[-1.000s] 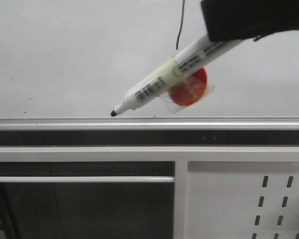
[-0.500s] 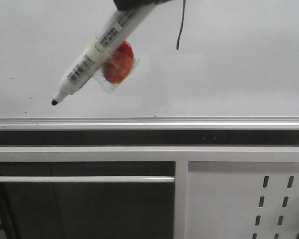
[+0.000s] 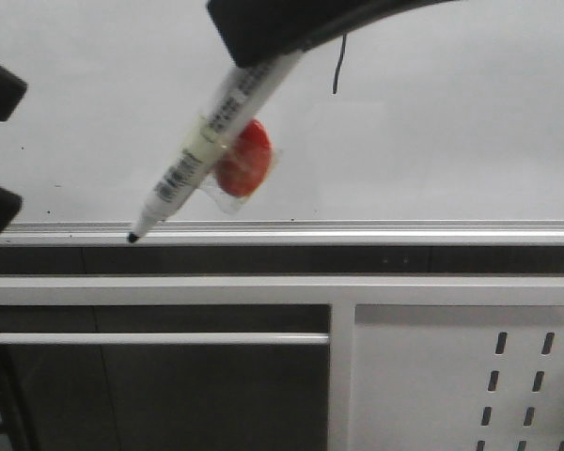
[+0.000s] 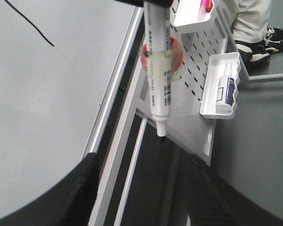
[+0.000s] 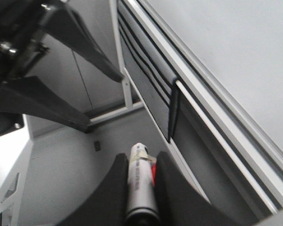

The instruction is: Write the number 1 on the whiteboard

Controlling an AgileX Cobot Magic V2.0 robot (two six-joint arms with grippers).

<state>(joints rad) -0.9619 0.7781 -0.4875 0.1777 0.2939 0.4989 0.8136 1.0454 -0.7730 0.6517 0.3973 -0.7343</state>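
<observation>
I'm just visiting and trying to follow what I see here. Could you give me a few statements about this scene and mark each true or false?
1. The right gripper holds a marker. True.
2. The marker's tip touches the number 1. False: it is low and to the left, by the whiteboard bottom rail.
3. The left gripper is open, holding nothing. True.
4. The marker carries a blue disc. False: the disc is red.

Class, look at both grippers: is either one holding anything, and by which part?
The right gripper grips the marker by its rear end, tip pointing down. The left gripper is open and holds nothing.
</observation>
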